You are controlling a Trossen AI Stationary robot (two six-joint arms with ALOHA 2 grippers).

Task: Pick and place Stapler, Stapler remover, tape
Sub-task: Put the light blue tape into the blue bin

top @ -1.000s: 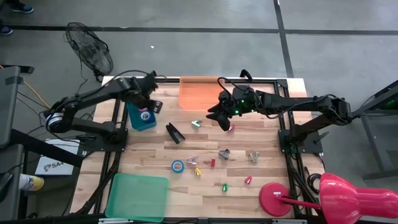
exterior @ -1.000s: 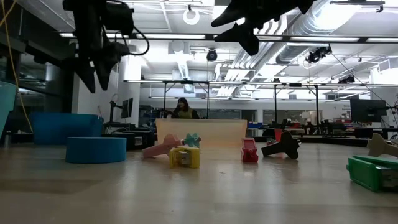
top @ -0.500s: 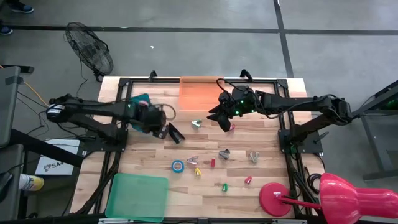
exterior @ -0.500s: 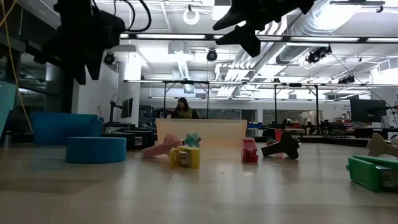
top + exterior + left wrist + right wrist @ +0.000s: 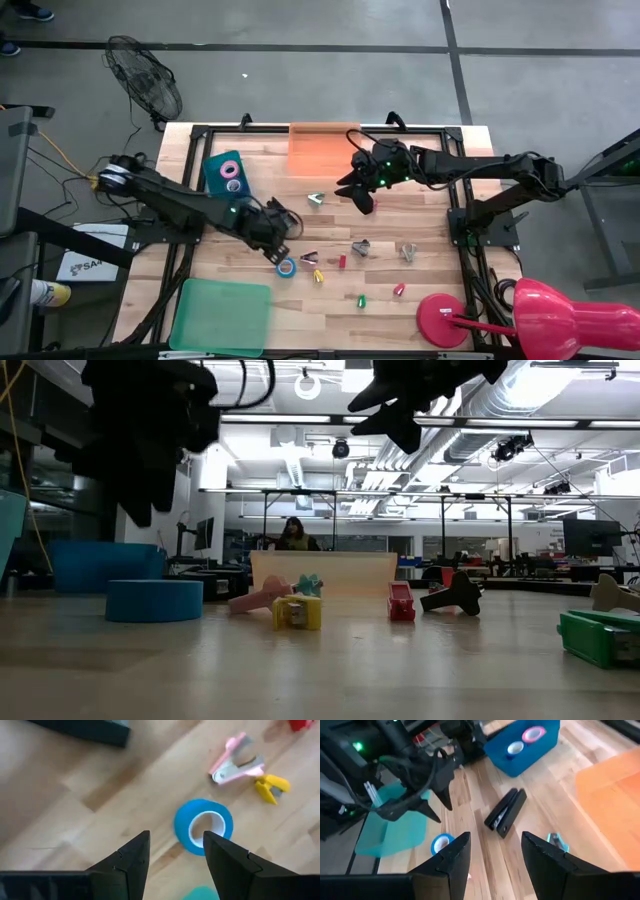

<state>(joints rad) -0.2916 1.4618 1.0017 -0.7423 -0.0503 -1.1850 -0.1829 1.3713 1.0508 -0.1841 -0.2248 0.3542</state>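
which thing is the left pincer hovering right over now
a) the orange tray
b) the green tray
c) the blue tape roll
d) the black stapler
c: the left wrist view shows the open left pincer framing the blue tape roll, and in the high view that arm ends beside the roll, with the stapler off to one side.
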